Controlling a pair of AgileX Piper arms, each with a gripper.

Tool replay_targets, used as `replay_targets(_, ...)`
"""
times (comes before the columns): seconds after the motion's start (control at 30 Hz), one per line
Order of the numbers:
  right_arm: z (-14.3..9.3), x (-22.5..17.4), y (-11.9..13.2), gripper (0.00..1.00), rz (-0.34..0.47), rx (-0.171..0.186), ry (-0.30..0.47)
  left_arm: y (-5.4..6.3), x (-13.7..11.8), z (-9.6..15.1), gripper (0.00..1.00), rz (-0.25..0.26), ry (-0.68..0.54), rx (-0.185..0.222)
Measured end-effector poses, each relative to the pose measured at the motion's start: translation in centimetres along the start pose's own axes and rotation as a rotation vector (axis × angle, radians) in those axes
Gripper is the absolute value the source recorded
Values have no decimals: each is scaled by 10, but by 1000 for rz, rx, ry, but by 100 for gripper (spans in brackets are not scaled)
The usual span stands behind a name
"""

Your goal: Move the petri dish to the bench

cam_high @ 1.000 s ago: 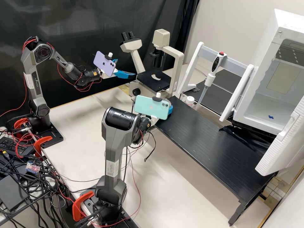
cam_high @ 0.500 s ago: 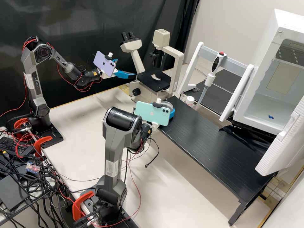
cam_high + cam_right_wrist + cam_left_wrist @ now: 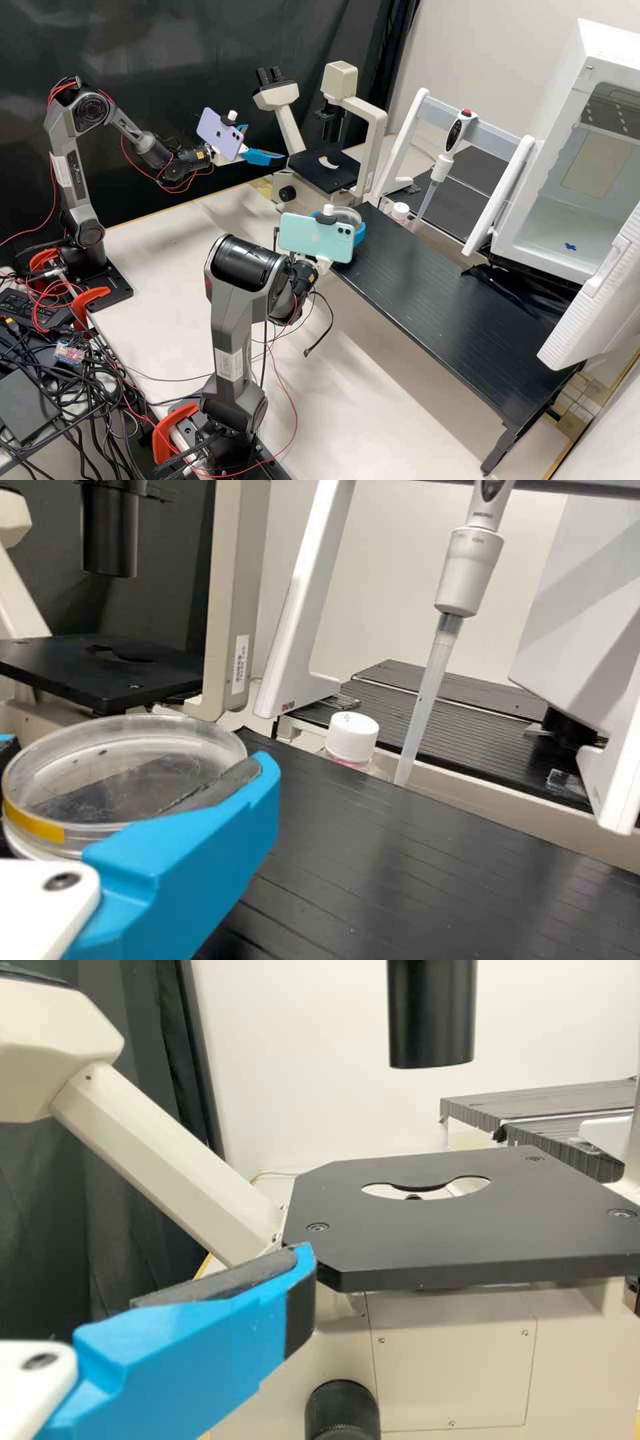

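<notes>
Beside the microscope, my left gripper (image 3: 265, 143) stands with its blue fingers apart and nothing between them. In the left wrist view the left gripper (image 3: 200, 1335) shows one blue finger, in front of the microscope stage. The clear round petri dish (image 3: 349, 213) is at the black bench's microscope end, between the blue fingers of my right gripper (image 3: 351, 223), partly hidden by the green phone. The right wrist view has the petri dish (image 3: 110, 770), with a yellow mark on its side, clasped in the right gripper (image 3: 135, 762). Whether the dish touches the bench I cannot tell.
The microscope (image 3: 325, 168) stands behind the near end of the black bench (image 3: 453, 300). A white-capped bottle (image 3: 400, 212) and a hanging pipette (image 3: 439, 168) are at the bench's far side. The white open-doored chamber (image 3: 553, 220) is at the right.
My right arm has drawn back a little toward its base and lower in the high view, and the petri dish has come out from behind the phone. The left arm has not moved.
</notes>
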Motion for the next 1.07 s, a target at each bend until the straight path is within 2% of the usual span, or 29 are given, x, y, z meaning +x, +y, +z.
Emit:
replay_targets(0.47, -1, -1, 1, 100, -15, -1, -10, 0, 0, 0, 100, 0, 0, 0)
replay_targets(0.63, -3, -15, 17, 100, 36, 1, 17, 0, 0, 0, 100, 0, 0, 0)
replay_targets(0.73, -5, -37, 34, 100, 118, 19, 51, 0, 0, 0, 100, 0, 0, 0)
replay_targets(0.83, -12, -62, 55, 100, 275, 51, 85, 0, 0, 0, 100, 0, 0, 0)
replay_targets(0.93, -14, -84, 73, 100, 421, 100, 124, 0, 0, 0, 100, 0, 0, 0)
replay_targets(1.03, -10, -97, 85, 100, 509, 152, 134, 0, 0, 0, 100, 0, 0, 0)
replay_targets(1.07, -9, -99, 87, 100, 526, 159, 131, 0, 0, 0, 100, 0, 0, 0)
